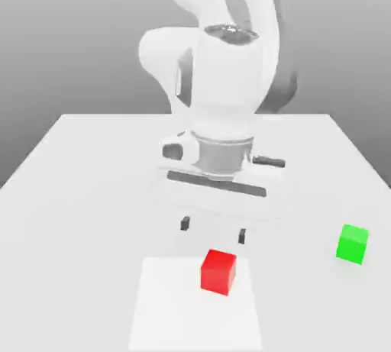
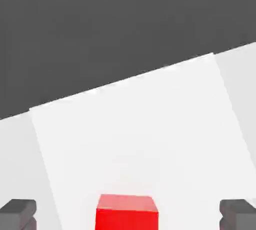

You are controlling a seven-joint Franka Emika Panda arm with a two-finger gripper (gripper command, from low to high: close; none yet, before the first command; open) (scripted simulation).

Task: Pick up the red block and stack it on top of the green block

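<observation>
The red block (image 1: pixel 218 271) rests on a brighter white square patch (image 1: pixel 195 305) near the table's front edge. In the hand view the red block (image 2: pixel 126 212) lies between the two dark fingertips (image 2: pixel 19 213), with wide gaps on both sides. My gripper (image 1: pixel 213 230) hangs open above the table, just behind and slightly above the red block, not touching it. The green block (image 1: pixel 352 243) sits on the table toward the exterior view's right, well apart from the red one.
The white table (image 1: pixel 84 190) stretches wide around both blocks. The arm's large white body (image 1: pixel 221 75) rises behind the gripper at the table's back middle. A dark floor (image 2: pixel 100 24) lies beyond the table edge.
</observation>
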